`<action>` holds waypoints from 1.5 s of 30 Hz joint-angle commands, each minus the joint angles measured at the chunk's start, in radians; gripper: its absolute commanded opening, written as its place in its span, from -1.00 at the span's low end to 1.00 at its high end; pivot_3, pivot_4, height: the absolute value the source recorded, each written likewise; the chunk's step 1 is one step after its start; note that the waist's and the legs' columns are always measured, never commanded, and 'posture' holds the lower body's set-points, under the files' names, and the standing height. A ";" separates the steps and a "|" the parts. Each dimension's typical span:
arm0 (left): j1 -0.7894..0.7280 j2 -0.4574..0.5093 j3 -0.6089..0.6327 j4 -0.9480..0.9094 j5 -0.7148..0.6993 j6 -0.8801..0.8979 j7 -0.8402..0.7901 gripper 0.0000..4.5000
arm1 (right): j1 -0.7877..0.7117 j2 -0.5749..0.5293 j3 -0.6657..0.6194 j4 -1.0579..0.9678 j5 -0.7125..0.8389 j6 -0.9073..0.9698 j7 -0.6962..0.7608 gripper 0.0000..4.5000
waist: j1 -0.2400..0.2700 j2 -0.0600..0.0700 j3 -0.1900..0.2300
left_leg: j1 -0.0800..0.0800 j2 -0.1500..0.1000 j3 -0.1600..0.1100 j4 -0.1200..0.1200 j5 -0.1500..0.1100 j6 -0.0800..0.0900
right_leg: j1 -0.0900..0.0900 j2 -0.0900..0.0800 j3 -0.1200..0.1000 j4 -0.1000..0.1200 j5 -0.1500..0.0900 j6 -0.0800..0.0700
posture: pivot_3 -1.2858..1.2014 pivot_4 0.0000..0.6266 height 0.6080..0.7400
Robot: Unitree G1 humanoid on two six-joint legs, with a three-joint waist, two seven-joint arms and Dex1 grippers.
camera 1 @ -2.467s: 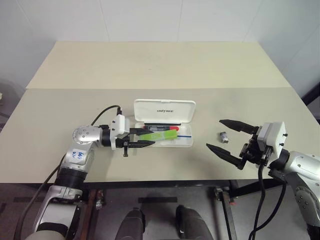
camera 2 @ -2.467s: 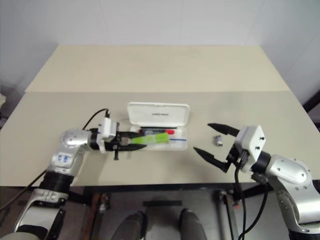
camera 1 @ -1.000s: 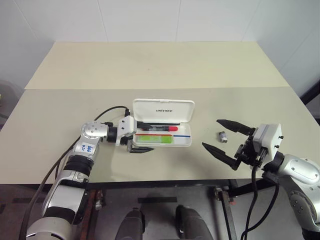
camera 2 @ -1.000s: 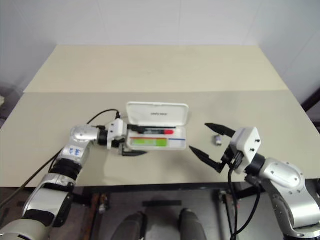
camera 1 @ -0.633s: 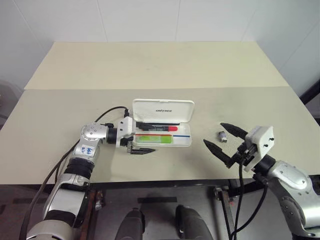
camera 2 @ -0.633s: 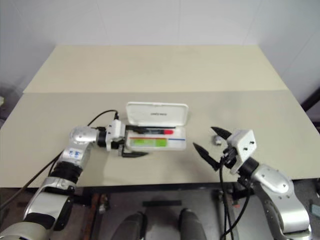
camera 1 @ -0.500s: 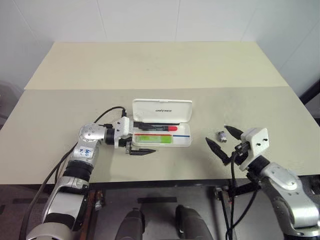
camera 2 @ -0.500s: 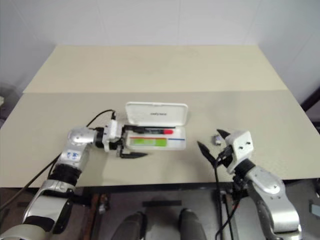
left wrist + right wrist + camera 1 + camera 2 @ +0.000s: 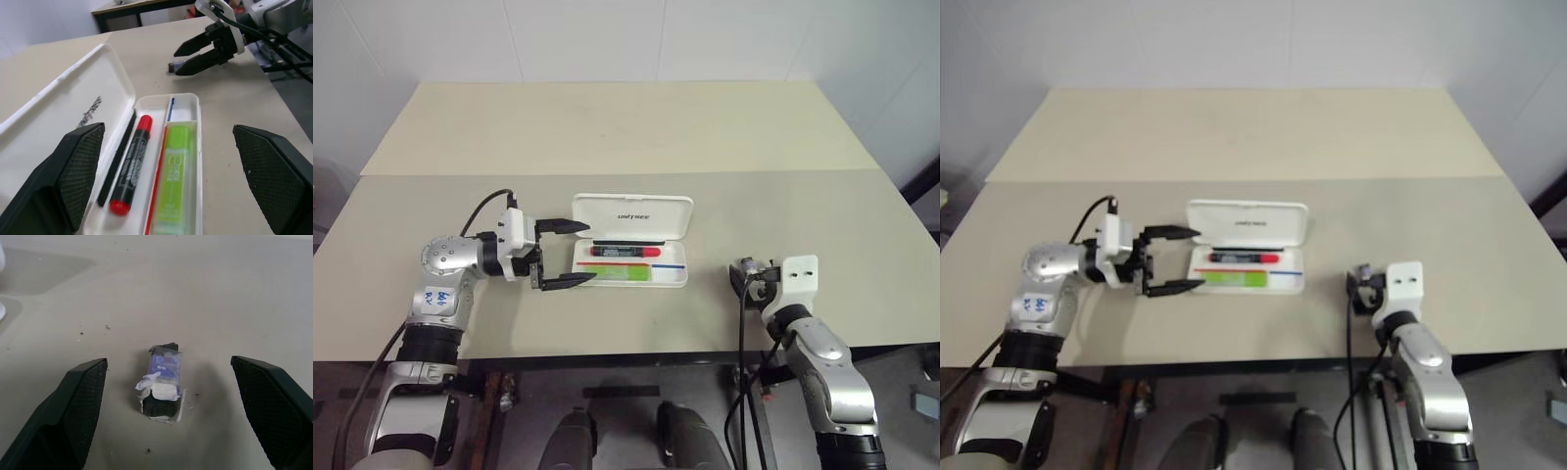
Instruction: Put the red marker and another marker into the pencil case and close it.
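Lying side by side in the tray of the flat white hard-plastic pencil case (image 9: 631, 266), whose hinged lid is raised, the black marker with the red cap (image 9: 625, 251) and the thick light-green marker (image 9: 624, 274) are seen already stowed. Just beside the case's end, the left gripper (image 9: 564, 254) is held wide open and empty; well apart from the case, the right gripper (image 9: 171, 382) is spread around a small torn wrapped scrap (image 9: 163, 382). If the lid is pushed off-centre, the light case could be skidded or left unlatched.

Open case mid-table, 2 markers inside.
The pencil case (image 9: 631, 264) lies on the table (image 9: 607, 127), lid behind; the red marker (image 9: 625, 251) sits behind another marker (image 9: 625, 273). A small wrapped eraser (image 9: 163, 386) lies well right.
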State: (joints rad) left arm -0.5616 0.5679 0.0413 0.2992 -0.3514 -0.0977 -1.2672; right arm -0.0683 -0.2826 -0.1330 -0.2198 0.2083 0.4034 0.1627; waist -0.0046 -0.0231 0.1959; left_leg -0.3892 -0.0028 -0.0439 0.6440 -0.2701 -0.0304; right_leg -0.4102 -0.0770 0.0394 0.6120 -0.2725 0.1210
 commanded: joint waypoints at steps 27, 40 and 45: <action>0.062 0.044 0.033 -0.109 -0.042 0.046 0.016 1.00 | -0.261 -0.268 0.177 0.124 0.067 -0.182 0.676 -0.82 | -0.013 0.001 0.001 | 0.001 0.000 0.001 0.000 0.001 0.000 | 0.000 0.001 0.000 0.000 0.000 0.000 | 0.03 -0.52 1.00; 0.049 0.016 0.003 -0.103 -0.034 0.046 0.020 1.00 | -0.523 -0.200 0.343 0.447 0.024 -0.324 0.981 -0.82 | -0.023 0.001 0.001 | 0.000 0.000 0.000 0.000 0.000 0.000 | 0.000 0.001 0.000 0.000 0.000 0.000 | 0.03 -0.52 1.00; 0.066 0.019 0.004 -0.127 -0.038 0.055 0.030 1.00 | -0.561 -0.166 0.347 0.524 0.000 -0.367 0.996 -0.82 | -0.022 0.001 0.001 | 0.000 0.000 0.000 0.000 0.000 -0.001 | 0.000 0.000 0.000 0.000 0.000 0.000 | 0.03 -0.52 1.00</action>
State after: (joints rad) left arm -0.4989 0.5825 0.0329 0.2073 -0.3791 -0.0436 -1.2446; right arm -0.6057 -0.4511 0.2267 0.3062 0.2070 0.0647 1.1503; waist -0.0269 -0.0223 0.1967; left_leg -0.3891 -0.0024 -0.0438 0.6437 -0.2698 -0.0312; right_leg -0.4108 -0.0768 0.0391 0.6121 -0.2721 0.1212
